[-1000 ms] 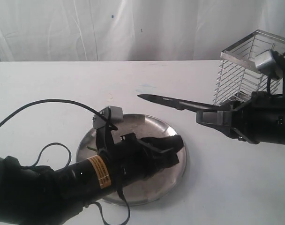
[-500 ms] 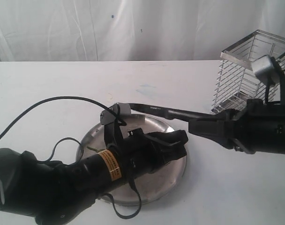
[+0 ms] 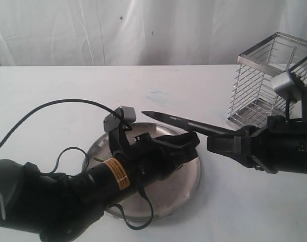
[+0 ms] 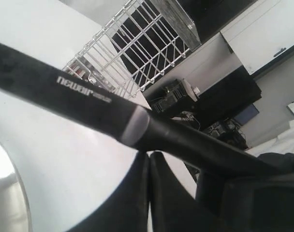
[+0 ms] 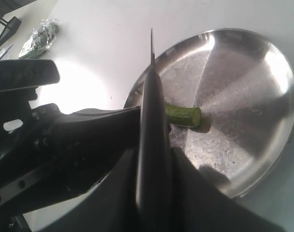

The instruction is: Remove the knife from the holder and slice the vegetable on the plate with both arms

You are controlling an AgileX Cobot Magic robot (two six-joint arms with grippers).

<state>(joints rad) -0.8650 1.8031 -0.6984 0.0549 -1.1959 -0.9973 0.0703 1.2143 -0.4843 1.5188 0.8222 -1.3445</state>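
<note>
– Exterior view, biggest first: what is sitting on the white table (image 3: 52, 85)?
– The tall shiny wire-basket holder (image 3: 264, 85) is standing far right, the knife already out of it. The left gripper (image 3: 191, 142), jaws pressed fully together, is lying over the round stainless-steel plate (image 3: 186, 179), having slid further in.
– And the slim all-black knife (image 3: 178, 120)?
– The right gripper (image 3: 216, 142) is clamping its handle. The blade has been coming down from over bare table to just above the left gripper.
– The small green chili pepper (image 5: 183, 116)?
– Right wrist view is showing its stub poking out from under the left gripper, below the blade. Whether steel is touching it, I cannot tell. I'm judging a slice is the aim.
</note>
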